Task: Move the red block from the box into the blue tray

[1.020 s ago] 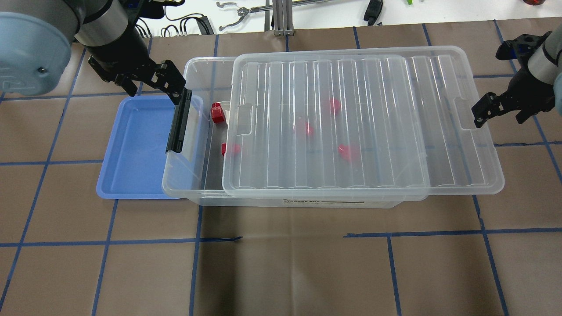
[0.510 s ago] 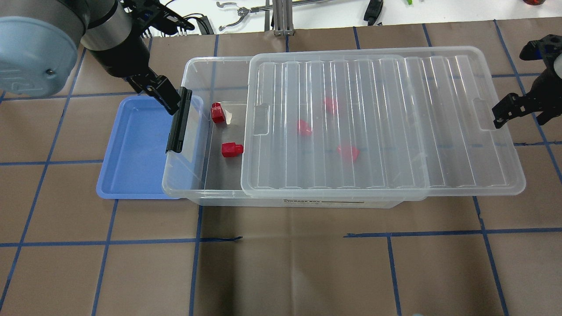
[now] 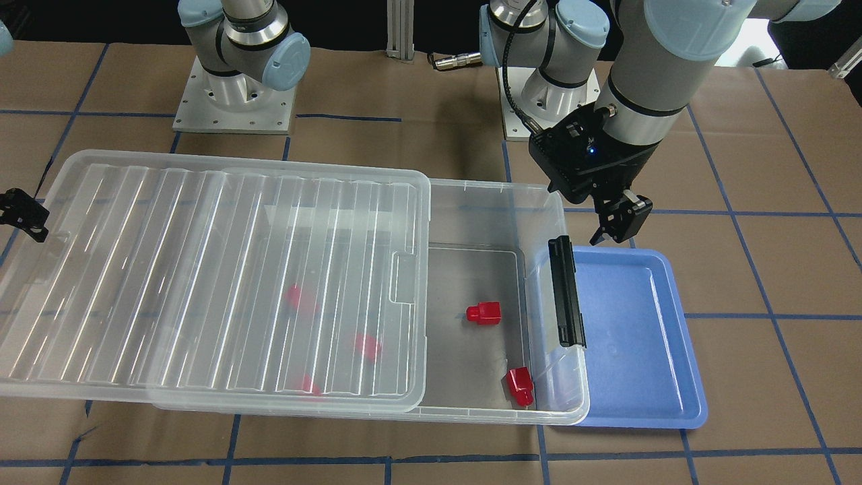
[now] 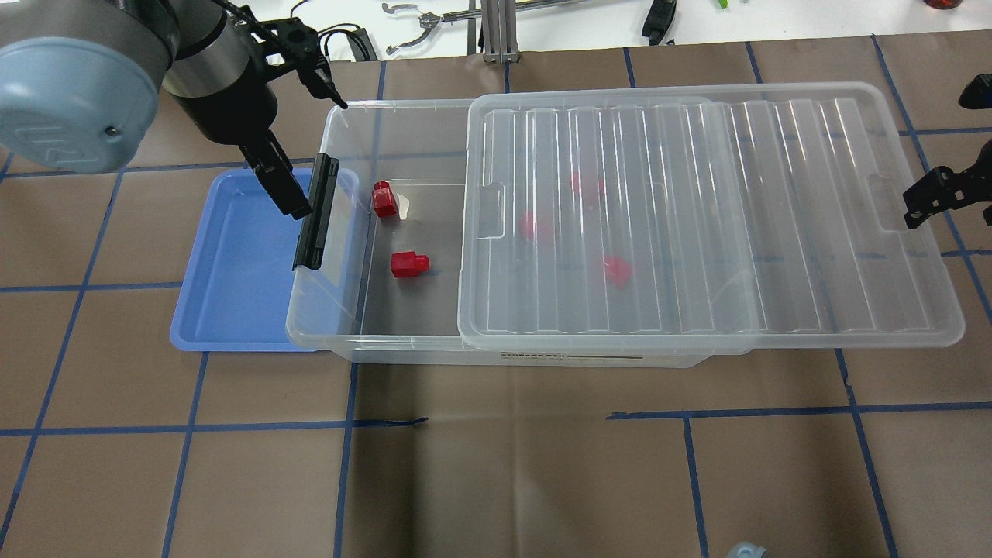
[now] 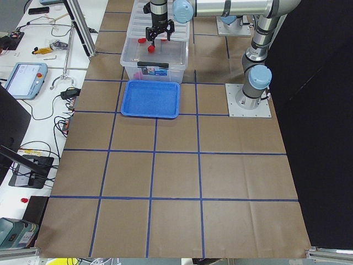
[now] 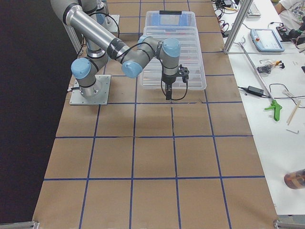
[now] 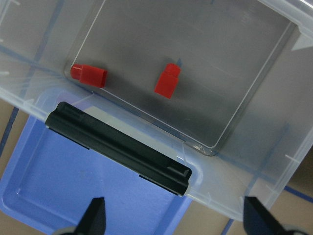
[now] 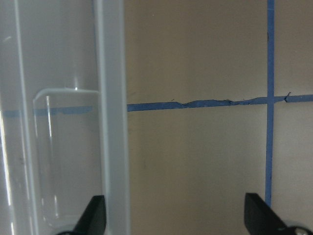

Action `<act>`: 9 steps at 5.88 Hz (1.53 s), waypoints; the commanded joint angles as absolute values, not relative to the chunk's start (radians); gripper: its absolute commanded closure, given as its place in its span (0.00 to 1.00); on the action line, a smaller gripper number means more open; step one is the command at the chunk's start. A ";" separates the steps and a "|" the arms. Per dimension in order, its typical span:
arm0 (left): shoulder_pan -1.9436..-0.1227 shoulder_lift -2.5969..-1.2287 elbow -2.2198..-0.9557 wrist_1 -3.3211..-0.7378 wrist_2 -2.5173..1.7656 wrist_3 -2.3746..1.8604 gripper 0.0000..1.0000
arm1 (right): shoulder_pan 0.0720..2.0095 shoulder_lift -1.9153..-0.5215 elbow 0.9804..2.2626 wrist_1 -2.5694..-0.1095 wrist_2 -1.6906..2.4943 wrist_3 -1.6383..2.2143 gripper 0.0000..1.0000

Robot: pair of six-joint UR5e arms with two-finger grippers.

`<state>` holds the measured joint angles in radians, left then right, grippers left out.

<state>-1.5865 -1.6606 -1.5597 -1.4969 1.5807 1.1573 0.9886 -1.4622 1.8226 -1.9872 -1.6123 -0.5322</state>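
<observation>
The clear box [image 4: 341,310] stands mid-table with its ribbed lid [image 4: 697,217] slid off toward the right. Two red blocks [image 4: 384,200] [image 4: 408,264] lie uncovered at the box's left end; three more show blurred under the lid [image 4: 616,270]. The blue tray [image 4: 232,263] lies against the box's left end, under the black latch [image 4: 316,211]. My left gripper [image 4: 291,198] hovers open over the tray's far edge by the latch, holding nothing. My right gripper [image 4: 938,198] is open at the lid's right end, with the lid's rim [image 8: 112,122] between its fingers.
The tray [image 3: 633,337] holds nothing. The lid [image 3: 202,269] overhangs the box on the right arm's side. Tools and cables lie on the white bench [image 4: 434,23] beyond the table's far edge. Brown paper with blue tape lines covers the table [image 4: 496,480].
The lid has slid to the right, uncovering the second red block, and my right gripper has moved right with it. My left gripper has turned and stays by the latch.
</observation>
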 commanded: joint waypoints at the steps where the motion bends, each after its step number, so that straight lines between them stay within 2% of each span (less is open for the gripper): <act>1: -1.601 -1.673 -1.557 -1.497 1.585 1.447 0.03 | 0.977 -1.480 1.819 -1.980 -1.614 -0.519 0.00; 3: -1.626 -1.710 -1.560 -1.459 1.574 1.542 0.03 | 1.014 -1.511 1.742 -1.921 -1.602 -0.476 0.00; 6: -1.681 -1.872 -1.566 -1.353 1.577 1.510 0.03 | 1.294 -1.520 1.529 -1.650 -1.600 -0.179 0.00; 7: -1.689 -1.917 -1.601 -1.269 1.578 1.509 0.03 | 1.384 -1.522 1.499 -1.625 -1.600 -0.088 0.00; 9: -1.689 -1.936 -1.768 -1.026 1.583 1.509 0.03 | 1.546 -1.522 1.493 -1.624 -1.601 0.065 0.00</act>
